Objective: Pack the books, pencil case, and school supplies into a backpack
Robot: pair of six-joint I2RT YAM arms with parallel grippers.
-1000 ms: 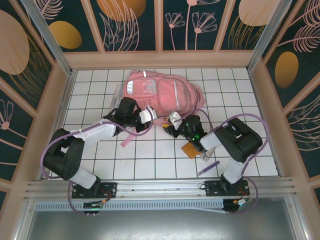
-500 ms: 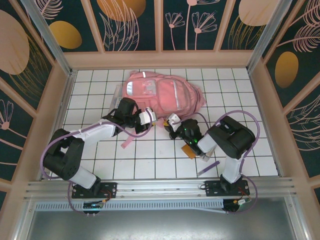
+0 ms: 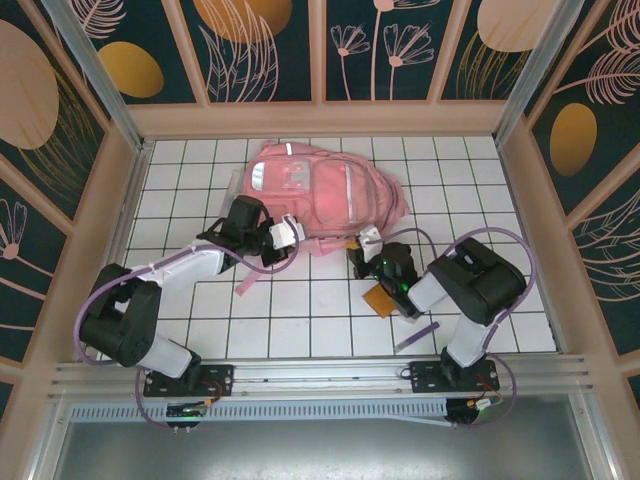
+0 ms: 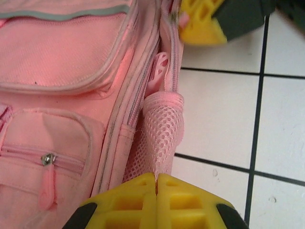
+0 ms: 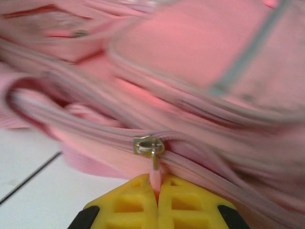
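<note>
Left gripper (image 4: pixel 156 180) stood closed, its yellow fingertips pressed together on the lower edge of a pink mesh side pocket (image 4: pixel 162 129) of the large soft pink fabric backpack (image 3: pixel 330 185). Right gripper (image 5: pixel 157 185) was also closed, pinching the small pink pull tab (image 5: pixel 155 175) hanging from a silver metal zip slider (image 5: pixel 148 144) on the backpack's seam.

Seen from overhead, the backpack lay flat at the far middle of the white tiled table (image 3: pixel 300 320), with both grippers against its near edge, left gripper (image 3: pixel 287 231) towards the left end and right gripper (image 3: pixel 366 240) towards the right. A flat orange square booklet (image 3: pixel 378 299) lay on the tiles just nearer than the right gripper, apart from the backpack. A thin purple pen-like stick (image 3: pixel 416 337) lay nearer again. A loose pink strap (image 3: pixel 250 278) trailed over the tiles beneath the left arm.

The overhead view was too coarse to show either grip. The left wrist view gave the mesh weave, a zipped front pocket with a silver puller (image 4: pixel 46 159), and one yellow fingertip (image 4: pixel 202 21) of the right gripper at its top edge. The right wrist view, though blurred, gave the slider and tab.
</note>
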